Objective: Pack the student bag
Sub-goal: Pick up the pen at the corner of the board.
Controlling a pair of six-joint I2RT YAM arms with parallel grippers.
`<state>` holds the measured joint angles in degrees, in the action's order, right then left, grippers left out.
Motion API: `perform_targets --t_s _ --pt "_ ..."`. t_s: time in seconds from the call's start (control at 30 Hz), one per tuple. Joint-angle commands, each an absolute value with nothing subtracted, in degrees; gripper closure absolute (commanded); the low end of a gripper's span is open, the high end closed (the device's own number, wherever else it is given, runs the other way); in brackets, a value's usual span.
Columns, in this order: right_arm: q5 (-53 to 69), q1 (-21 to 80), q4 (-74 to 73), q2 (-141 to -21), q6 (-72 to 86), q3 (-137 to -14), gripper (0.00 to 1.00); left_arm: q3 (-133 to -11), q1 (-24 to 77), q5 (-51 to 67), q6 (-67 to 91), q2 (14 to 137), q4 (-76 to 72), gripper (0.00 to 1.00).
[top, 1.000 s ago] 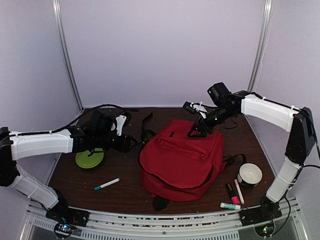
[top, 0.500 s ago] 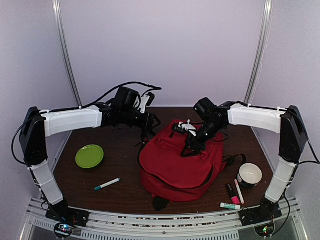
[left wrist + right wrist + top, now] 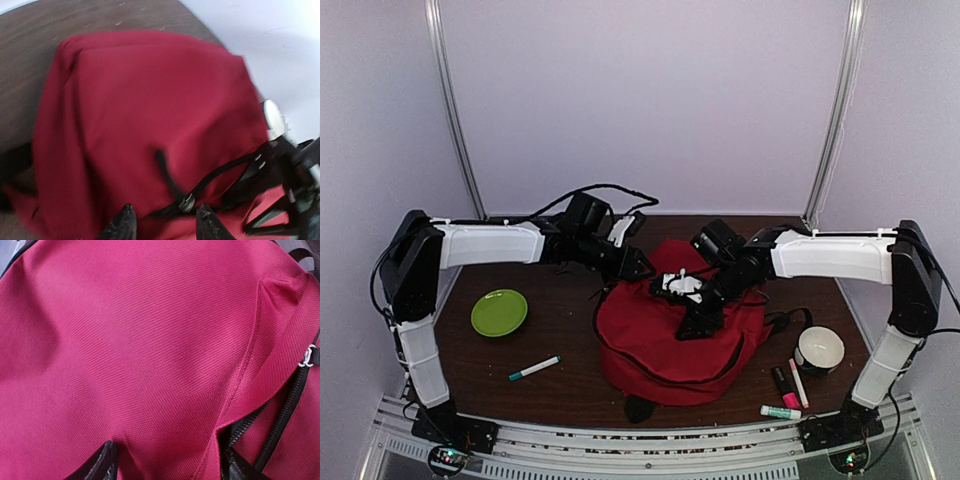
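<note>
I am looking down on a dark brown table (image 3: 560, 335) with both arms reaching inward. A big red backpack (image 3: 665, 340) lies slumped at the middle of the table, a little toward the right edge, its black straps trailing toward the far edge.

The left tool (image 3: 638, 268) hovers at the bag's far left corner. Through its wrist camera the left tool (image 3: 165, 225) has its two dark fingers spread, with red fabric and a thin black strap (image 3: 210, 180) with a small buckle showing between the tips. I cannot tell whether they touch it.

The right tool (image 3: 692, 318) sits low on top of the bag. Its wrist camera shows the right tool (image 3: 170, 462) with fingers spread wide against the red cloth, a raised fold of fabric between them, and a black zipper (image 3: 282, 417) just beside the right finger.

A green plate (image 3: 499, 312) lies near the left edge, and a white marker with a green cap (image 3: 534, 369) lies closer to the near edge. A white bowl (image 3: 819, 350) stands near the right edge. A pink highlighter (image 3: 785, 387), a slim pen (image 3: 799, 383) and a green-and-white marker (image 3: 781, 411) cluster by the near right corner.
</note>
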<state>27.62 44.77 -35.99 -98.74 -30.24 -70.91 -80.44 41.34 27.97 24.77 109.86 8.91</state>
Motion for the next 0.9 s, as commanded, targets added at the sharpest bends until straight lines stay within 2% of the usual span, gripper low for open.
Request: perform_targets --t_s 0.0,0.1,0.2,0.4,0.53,0.67,0.87 --pt "11.88 44.7 -33.44 -98.01 -23.02 -66.35 0.31 -73.95 41.18 14.65 23.5 98.86 16.38 0.54" --pt "7.97 43.61 -33.68 -96.08 -21.94 -66.73 0.3 -67.73 41.13 3.75 22.9 90.33 24.25 0.51" --pt "14.8 41.51 -36.83 -93.7 -23.07 -68.59 0.29 -60.73 41.15 -1.78 24.36 83.33 31.23 0.5" --pt "29.38 40.54 -42.05 -88.02 -27.65 -71.05 0.29 -47.49 42.65 -3.09 28.17 72.27 41.97 0.5" --pt "35.23 39.16 -45.62 -86.47 -28.04 -73.79 0.28 -43.79 45.7 -4.77 30.44 67.19 47.08 0.48" --pt "36.42 35.69 -45.45 -86.8 -25.35 -75.7 0.29 -45.44 46.36 -3.58 32.86 71.3 51.75 0.48" --pt "31.57 32.11 -42.88 -88.21 -23.82 -76.68 0.32 -45.87 46.43 -2.52 31.1 79.18 50.78 0.5"
